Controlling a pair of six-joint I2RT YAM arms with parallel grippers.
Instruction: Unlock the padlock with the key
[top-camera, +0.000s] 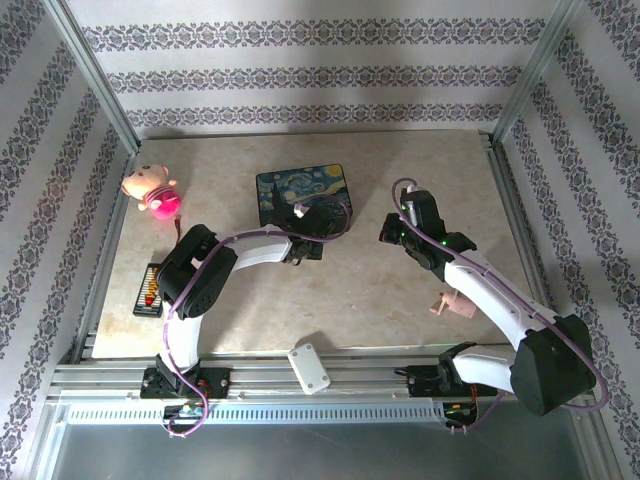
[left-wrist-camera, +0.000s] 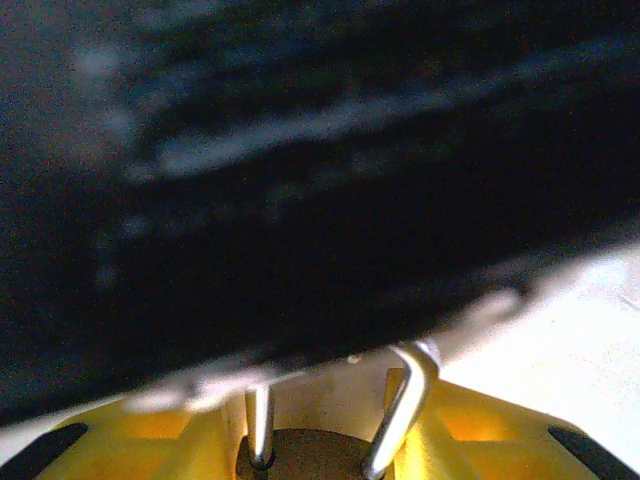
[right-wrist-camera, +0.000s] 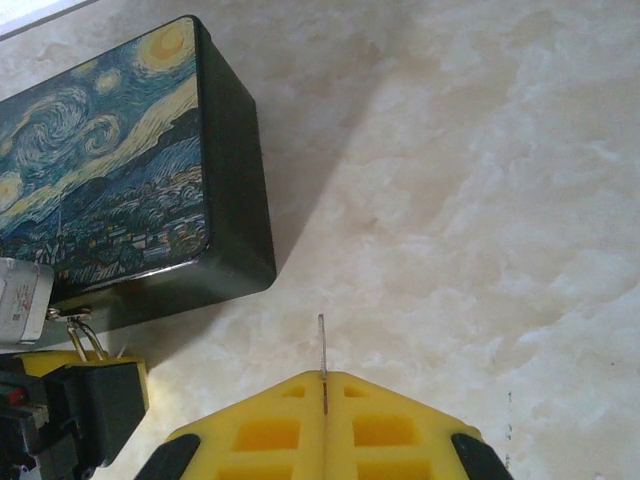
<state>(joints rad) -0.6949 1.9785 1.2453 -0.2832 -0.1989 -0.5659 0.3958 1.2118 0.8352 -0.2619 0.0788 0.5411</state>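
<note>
Now: padlock (left-wrist-camera: 300, 460) sits between yellow pads (left-wrist-camera: 160, 440) of left gripper (left-wrist-camera: 315, 440), silvery shackle up against near wall of dark blue painted tin (right-wrist-camera: 120, 170). Cannot tell whether pads press padlock body or stand just off it. Right gripper (right-wrist-camera: 325, 385) pressed together on key (right-wrist-camera: 322, 350), thin blade sticking out over marble-look table (right-wrist-camera: 480, 200), apart from tin.

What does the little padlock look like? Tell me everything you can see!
The padlock is tiny. Its thin silvery shackle has two legs rising from a dull brownish body, mostly cut off by the picture's edge. It sits between the yellow pads of the left end effector, with the shackle pointing at the dark tin right beside it. Too blurry to tell if they touch.
</note>
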